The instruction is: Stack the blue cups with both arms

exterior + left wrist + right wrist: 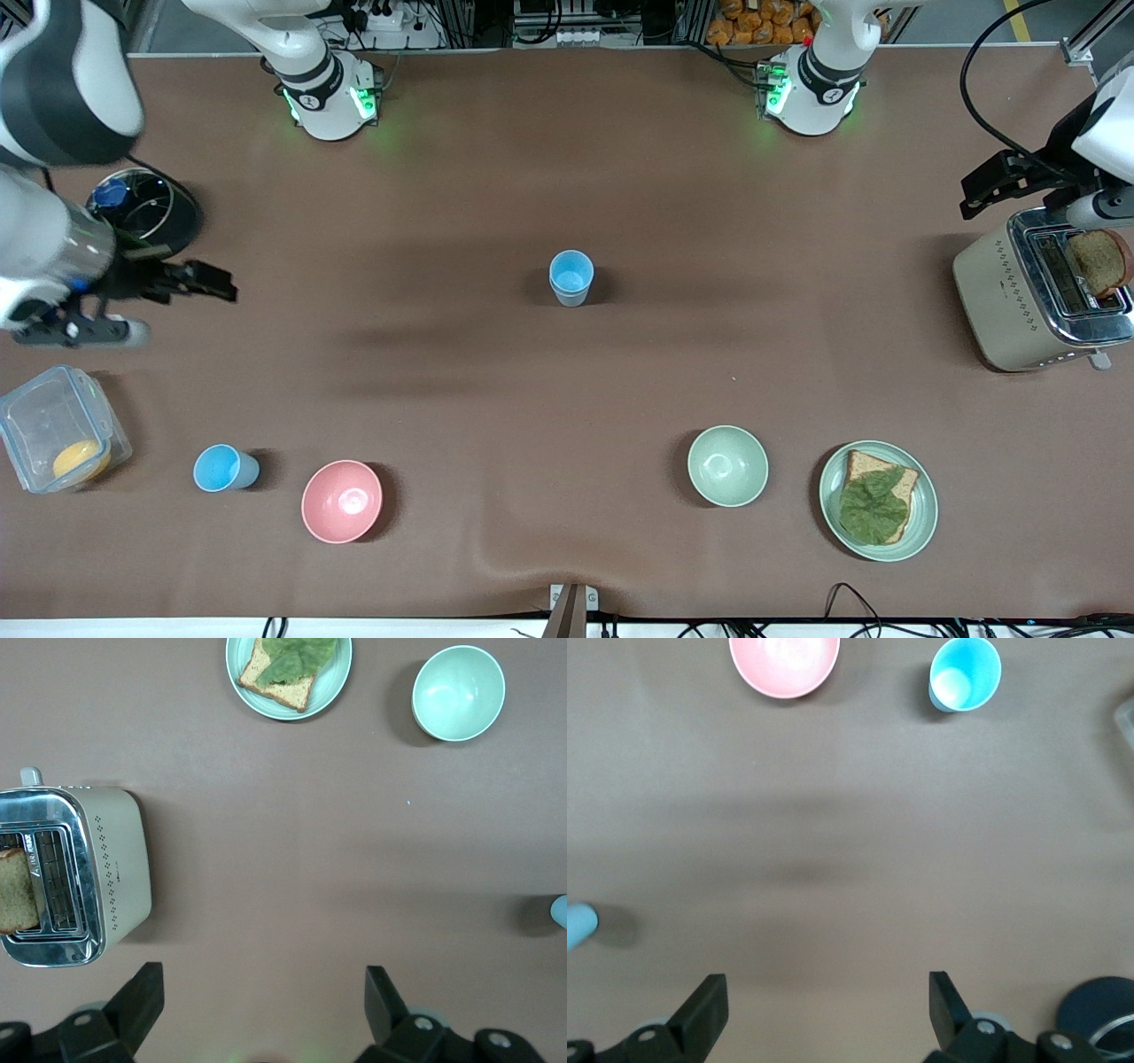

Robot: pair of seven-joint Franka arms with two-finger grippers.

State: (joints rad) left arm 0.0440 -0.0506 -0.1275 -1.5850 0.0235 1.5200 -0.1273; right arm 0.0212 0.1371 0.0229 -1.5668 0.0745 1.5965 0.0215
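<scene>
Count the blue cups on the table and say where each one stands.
2. One blue cup stands mid-table, between the two arms' ends. The other blue cup stands nearer the front camera, beside the pink bowl, toward the right arm's end.

No readable text, brand or no. is seen anywhere. Only a small round dark emblem is noted on each arm base (330, 93), illegible; toaster (1036, 297) carries dot pattern only.

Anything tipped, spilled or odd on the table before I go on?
Nothing is spilled or tipped. Both blue cups stand upright: one mid-table, one beside the pink bowl at. The left gripper and right gripper are open and empty.
</scene>
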